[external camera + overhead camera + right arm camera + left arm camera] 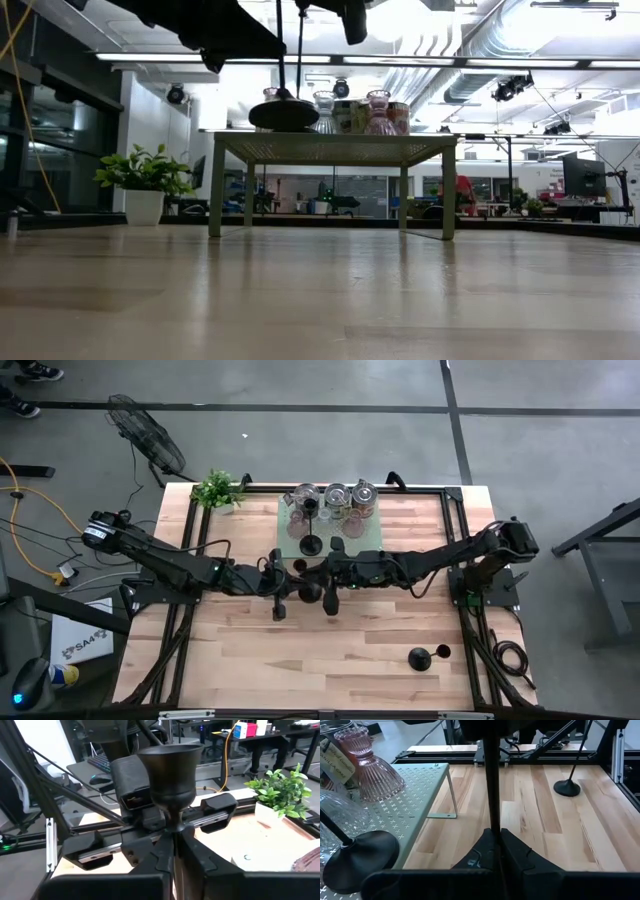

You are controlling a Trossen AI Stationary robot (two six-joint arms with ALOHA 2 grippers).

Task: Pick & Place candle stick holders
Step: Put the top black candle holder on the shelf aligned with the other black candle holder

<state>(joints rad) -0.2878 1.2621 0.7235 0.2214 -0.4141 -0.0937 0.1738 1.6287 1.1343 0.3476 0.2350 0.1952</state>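
One black candle stick holder (309, 592) is held between my two grippers over the middle of the table. My left gripper (298, 586) is shut on its thin stem (492, 795). My right gripper (320, 582) is shut just under its top cup (170, 775). A second holder (311, 545) stands on its round base on the green rack (290, 535); it also shows in the left wrist view (362, 857). A third holder (420, 657) stands on its base on the wood at the near right; it also shows in the left wrist view (567, 787). My left gripper pinches the holder's stem (492, 826) between its two fingers, coming level from the table's left and lying across the stem. The stem rises upright above the fingers. The base is hidden below them. My right gripper pinches the stem right below the cup (173, 822) between its two fingers, coming level from the table's right, across the stem. The cup stands upright above the fingers. The holder is clear of the table.
Several glass holders and jars (335, 500) crowd the far part of the green rack; a pink glass one (367, 767) stands close to the black holder there. A potted plant (216, 490) sits at the far left corner. Bare wood (300, 660) lies toward the near edge.
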